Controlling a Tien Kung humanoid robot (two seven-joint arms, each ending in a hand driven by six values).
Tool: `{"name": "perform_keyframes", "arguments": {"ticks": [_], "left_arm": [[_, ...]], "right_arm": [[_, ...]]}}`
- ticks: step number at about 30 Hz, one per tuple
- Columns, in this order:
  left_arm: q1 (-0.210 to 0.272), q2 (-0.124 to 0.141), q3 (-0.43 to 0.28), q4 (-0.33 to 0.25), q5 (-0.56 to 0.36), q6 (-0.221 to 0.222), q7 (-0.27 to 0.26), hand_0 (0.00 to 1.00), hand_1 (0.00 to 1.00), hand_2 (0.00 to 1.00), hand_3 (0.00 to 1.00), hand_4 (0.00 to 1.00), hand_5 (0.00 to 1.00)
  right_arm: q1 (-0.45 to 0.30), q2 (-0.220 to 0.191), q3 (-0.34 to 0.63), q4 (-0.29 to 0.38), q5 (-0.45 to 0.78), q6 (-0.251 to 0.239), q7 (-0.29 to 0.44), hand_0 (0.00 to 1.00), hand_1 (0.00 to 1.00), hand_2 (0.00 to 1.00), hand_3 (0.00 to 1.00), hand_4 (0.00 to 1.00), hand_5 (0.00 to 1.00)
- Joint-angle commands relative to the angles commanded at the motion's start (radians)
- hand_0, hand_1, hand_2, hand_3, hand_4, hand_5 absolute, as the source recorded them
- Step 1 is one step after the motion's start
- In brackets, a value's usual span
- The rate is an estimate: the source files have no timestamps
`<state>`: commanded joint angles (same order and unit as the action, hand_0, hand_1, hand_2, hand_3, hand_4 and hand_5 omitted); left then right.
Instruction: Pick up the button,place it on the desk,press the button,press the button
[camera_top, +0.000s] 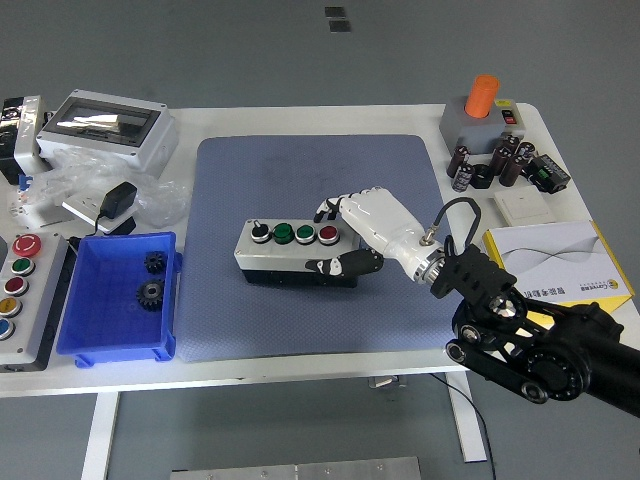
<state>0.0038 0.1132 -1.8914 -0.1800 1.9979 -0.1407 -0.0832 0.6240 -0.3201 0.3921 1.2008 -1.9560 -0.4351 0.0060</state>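
Observation:
A grey button box (290, 252) with a black knob, two green buttons and a red button is held level above the blue mat (300, 180), left of centre. My right hand (345, 240), white with black fingertips, is shut on the box's right end: fingers (330, 208) curl over its far top edge and the thumb (335, 266) presses its near side. The black right arm (530, 340) enters from the lower right. My left arm is out of view.
A blue bin (120, 298) with two black gears sits left of the mat, beside another button panel (20, 290). A grey enclosure (105, 125) and plastic bags lie far left. An orange-capped device (483, 110), capacitors (500, 162) and a yellow-edged box (555, 260) stand right.

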Motion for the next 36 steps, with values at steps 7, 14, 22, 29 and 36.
{"name": "perform_keyframes", "arguments": {"ticks": [7, 14, 22, 29, 36], "left_arm": [[0.0, -0.001, -0.001, 0.0, 0.003, -0.001, -0.001, 0.733, 0.739, 0.653, 0.687, 0.918, 0.273], [0.001, -0.001, -0.002, 0.0, 0.003, -0.001, 0.001, 0.733, 0.739, 0.653, 0.687, 0.919, 0.274], [-0.001, 0.0, 0.0, 0.0, 0.003, -0.003, 0.0, 0.733, 0.739, 0.653, 0.689, 0.921, 0.274], [-0.003, 0.002, 0.0, 0.0, 0.004, -0.004, -0.001, 0.733, 0.739, 0.653, 0.688, 0.92, 0.274], [-0.004, 0.002, 0.001, 0.0, 0.004, -0.004, -0.001, 0.733, 0.739, 0.653, 0.689, 0.921, 0.274]], "right_arm": [[-0.034, 0.014, 0.003, -0.043, -0.054, -0.015, 0.022, 0.042, 0.286, 0.296, 0.331, 0.759, 0.304], [-0.036, 0.025, 0.012, -0.071, -0.088, -0.026, 0.03, 0.049, 0.291, 0.3, 0.337, 0.75, 0.295], [-0.022, 0.023, 0.014, -0.065, -0.112, -0.045, 0.037, 0.061, 0.295, 0.315, 0.345, 0.743, 0.29], [-0.001, 0.023, 0.019, -0.064, -0.138, -0.066, 0.051, 0.087, 0.311, 0.353, 0.364, 0.737, 0.274], [0.016, 0.025, 0.016, -0.109, -0.168, -0.085, 0.079, 0.09, 0.313, 0.352, 0.364, 0.738, 0.276]]}}
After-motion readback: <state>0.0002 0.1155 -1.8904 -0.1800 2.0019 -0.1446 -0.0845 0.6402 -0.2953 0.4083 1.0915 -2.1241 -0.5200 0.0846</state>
